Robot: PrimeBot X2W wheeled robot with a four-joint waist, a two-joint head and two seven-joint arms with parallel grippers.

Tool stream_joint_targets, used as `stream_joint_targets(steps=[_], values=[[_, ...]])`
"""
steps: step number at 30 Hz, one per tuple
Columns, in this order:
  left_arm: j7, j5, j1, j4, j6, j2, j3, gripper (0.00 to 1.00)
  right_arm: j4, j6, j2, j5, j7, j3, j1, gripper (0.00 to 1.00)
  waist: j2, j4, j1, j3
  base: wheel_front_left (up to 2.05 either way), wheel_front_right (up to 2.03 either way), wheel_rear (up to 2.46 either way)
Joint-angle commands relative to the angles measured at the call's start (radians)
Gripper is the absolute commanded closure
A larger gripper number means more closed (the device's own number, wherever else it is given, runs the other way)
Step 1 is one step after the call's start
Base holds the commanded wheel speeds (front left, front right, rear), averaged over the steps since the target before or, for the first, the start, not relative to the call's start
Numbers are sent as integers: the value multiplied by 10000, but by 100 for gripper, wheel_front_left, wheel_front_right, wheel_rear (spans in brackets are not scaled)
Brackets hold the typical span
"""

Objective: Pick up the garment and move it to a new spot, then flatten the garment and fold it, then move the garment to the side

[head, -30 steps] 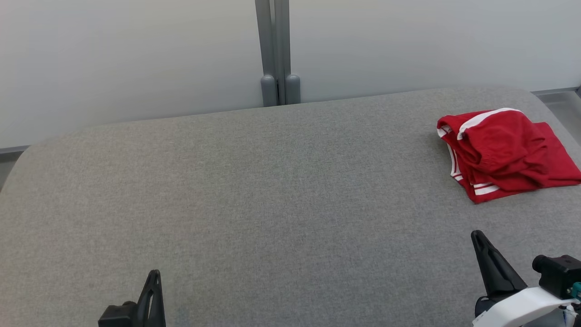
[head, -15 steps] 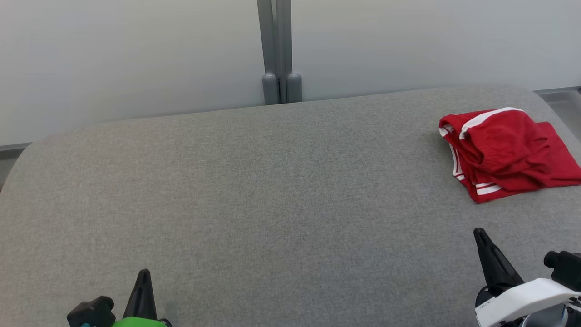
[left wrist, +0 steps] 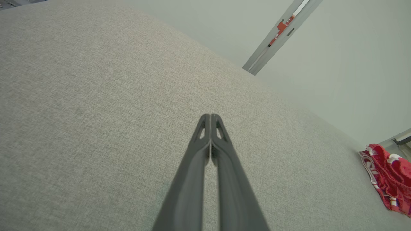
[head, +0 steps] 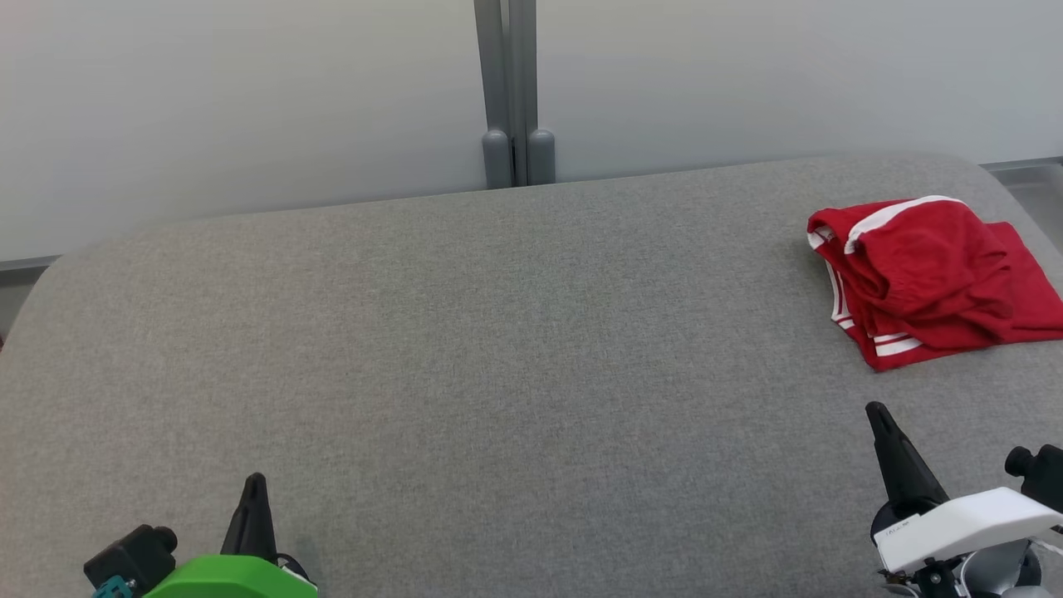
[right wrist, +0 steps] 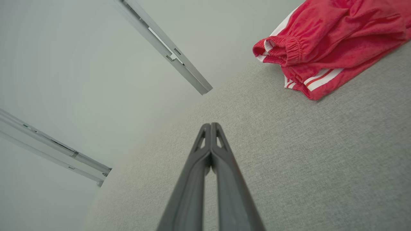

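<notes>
The garment (head: pixel 930 278) is a red piece with white stripes, lying bunched and folded over at the far right of the grey table (head: pixel 498 357). It also shows at the right edge of the left wrist view as the garment (left wrist: pixel 390 179), and at the top right of the right wrist view as the garment (right wrist: pixel 327 41). My right gripper (head: pixel 874 411) is shut and empty, a short way in front of the garment. At the lower left my left gripper (head: pixel 254 480) is shut and empty, far from it. Both pairs of fingers press together, the left gripper (left wrist: pixel 210 116) and the right gripper (right wrist: pixel 210 125).
A pale wall runs behind the table, with a grey upright post (head: pixel 508 91) at its middle. The table's rounded far right corner and its right edge lie close to the garment. Bare grey surface stretches between the two grippers.
My left arm has turned, bringing its green cover into the head view, and its tip sits slightly further left. The right gripper has moved a little toward the garment. The garment lies unchanged.
</notes>
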Motion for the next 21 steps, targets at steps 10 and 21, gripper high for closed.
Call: stream_joint_targets(steps=[10, 21], values=[[388, -1472, -532, -90, -339, -95, 444, 100, 243, 5, 96, 1398, 145, -171, -557, 100, -1, 34, 0, 37, 0, 0, 0], [715, -2720, -750, -76, -602, -225, 772, 100, 554, 5, 236, 2593, 267, -268, -833, 100, -1, 70, 0, 76, 0, 0, 0]])
